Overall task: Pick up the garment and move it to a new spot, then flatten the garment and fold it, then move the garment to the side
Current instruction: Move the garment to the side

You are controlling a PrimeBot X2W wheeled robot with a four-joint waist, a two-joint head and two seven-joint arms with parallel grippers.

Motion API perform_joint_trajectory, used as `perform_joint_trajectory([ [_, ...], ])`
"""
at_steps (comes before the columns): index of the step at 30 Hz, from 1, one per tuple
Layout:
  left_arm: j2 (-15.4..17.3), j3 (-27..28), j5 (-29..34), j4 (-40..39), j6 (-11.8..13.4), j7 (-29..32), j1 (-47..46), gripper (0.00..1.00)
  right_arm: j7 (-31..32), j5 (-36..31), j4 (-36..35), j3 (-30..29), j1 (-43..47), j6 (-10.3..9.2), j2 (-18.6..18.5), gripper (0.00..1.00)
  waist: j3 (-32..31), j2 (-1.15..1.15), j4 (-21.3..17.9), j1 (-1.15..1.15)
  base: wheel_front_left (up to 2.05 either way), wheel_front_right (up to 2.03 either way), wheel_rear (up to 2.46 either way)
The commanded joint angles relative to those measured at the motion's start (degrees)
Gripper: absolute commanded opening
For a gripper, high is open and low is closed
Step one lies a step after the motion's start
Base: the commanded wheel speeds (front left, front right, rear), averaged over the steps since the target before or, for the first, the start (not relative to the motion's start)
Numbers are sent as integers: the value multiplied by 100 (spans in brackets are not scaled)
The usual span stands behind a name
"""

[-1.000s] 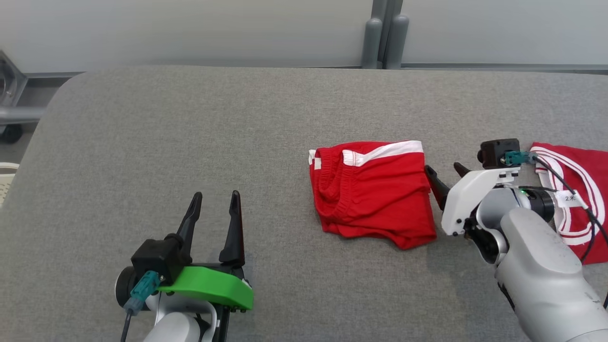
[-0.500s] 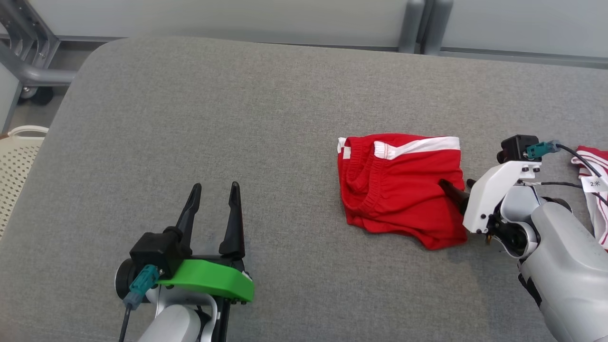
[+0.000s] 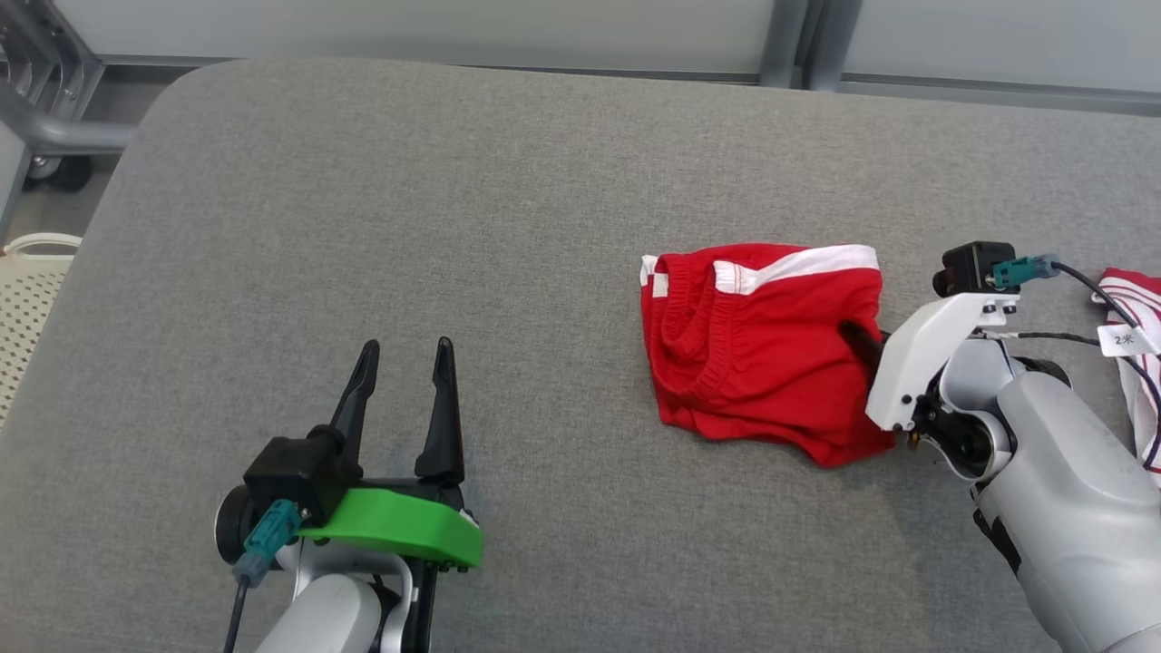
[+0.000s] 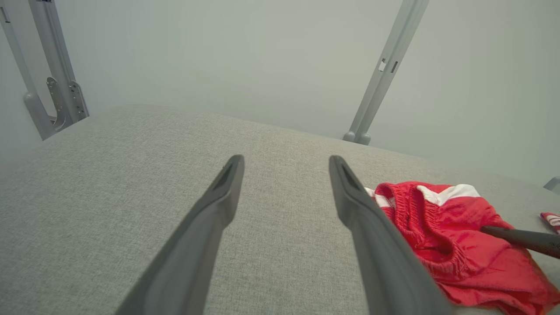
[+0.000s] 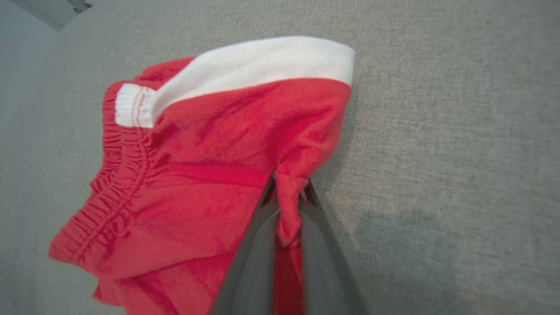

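Near left: left gripper [image 3: 407, 346], fingers spread wide, holding nothing, above the grey padded table [image 3: 453, 181]. Right of centre: red garment [image 3: 753, 363] with white trim, lying folded and rumpled on the table. At its right edge: right gripper [image 5: 288, 188], pinched tight on a fold of the red fabric. Far right: another red-and-white cloth [image 3: 1143, 408].
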Motion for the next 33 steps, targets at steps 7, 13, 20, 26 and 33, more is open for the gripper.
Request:
perform_joint_trajectory([
  [7, 13, -8, 48, -32, -18, -16, -47, 100, 180, 46, -451, 245, 15, 0, -266, 0, -98, 61, -341, 0, 0, 0, 0],
  [13, 28, -29, 47, -84, 31, 18, -19, 100, 506, 65, -1019, 317, 154, 0, -603, 0, -162, 61, -738, 0, 0, 0, 0],
  [20, 65, -38, 34, -131, 35, 17, 36, 100, 834, -10, -1487, 171, 346, 0, -883, 0, -270, 61, -1221, 0, 0, 0, 0],
  [26, 94, -58, 36, -174, 46, 38, 77, 100, 1088, -146, -1842, -49, 535, 0, -983, 0, -388, 61, -1765, 0, 0, 0, 0],
  [33, 142, -103, 76, -268, 90, 115, 61, 100, 1290, -353, -2098, -163, 526, 0, -841, 0, -401, 61, -2331, 0, 0, 0, 0],
])
